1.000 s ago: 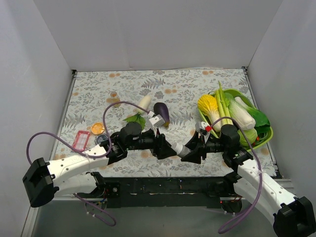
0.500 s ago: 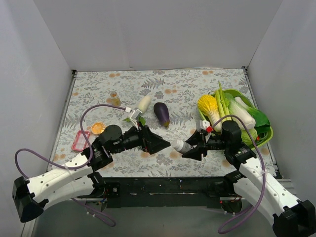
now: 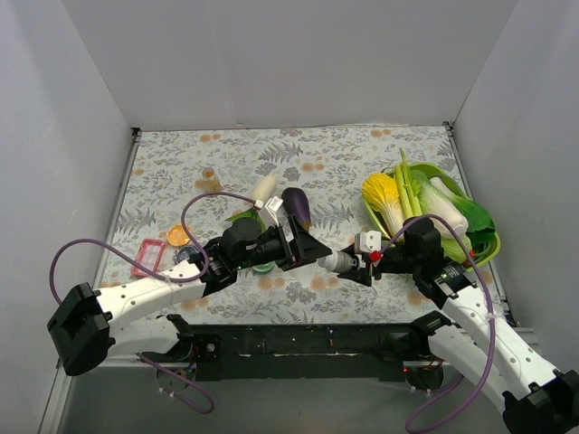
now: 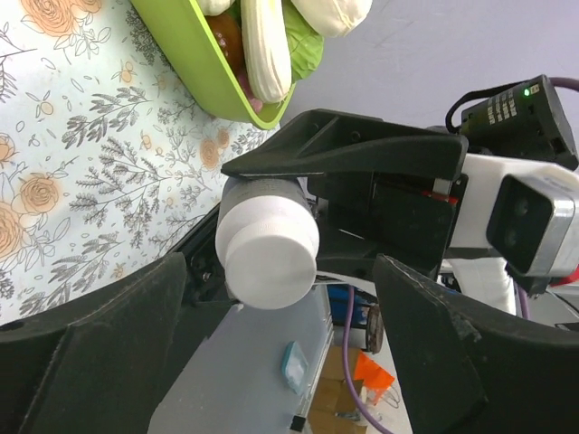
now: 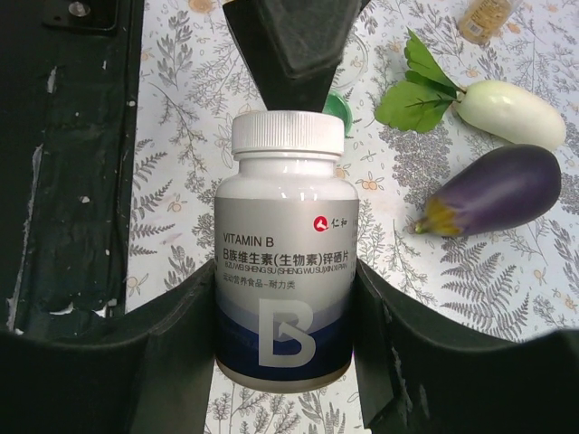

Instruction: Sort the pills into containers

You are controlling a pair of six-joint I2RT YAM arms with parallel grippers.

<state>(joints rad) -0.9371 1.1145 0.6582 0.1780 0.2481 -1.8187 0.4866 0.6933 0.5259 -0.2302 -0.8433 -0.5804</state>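
Note:
My right gripper [image 3: 357, 266] [image 5: 285, 294] is shut on a white Vitamin B pill bottle [image 5: 285, 271] [image 3: 336, 262] and holds it lying sideways above the table, cap toward the left arm. My left gripper [image 3: 317, 250] [image 4: 280, 271] is open, and its fingers [image 4: 90, 362] straddle the white cap [image 4: 267, 242] without touching it. The orange dish [image 3: 178, 235] sits at the left. The green dish [image 3: 262, 268] [image 5: 340, 103] lies under my left arm. The blue dish is hidden by that arm. No loose pills show.
A lime-green tray [image 3: 484, 253] [image 4: 194, 54] of vegetables stands at the right. A purple eggplant [image 3: 296, 206] [image 5: 498, 192] and a white radish [image 3: 264, 188] [image 5: 507, 113] lie mid-table. A pink packet [image 3: 147, 257] lies at the left, and a small amber bottle [image 3: 209, 175] stands behind.
My left gripper turned and moved slightly toward the back of the table, at the bottle's cap. The right gripper shifted the bottle slightly and kept hold of it.

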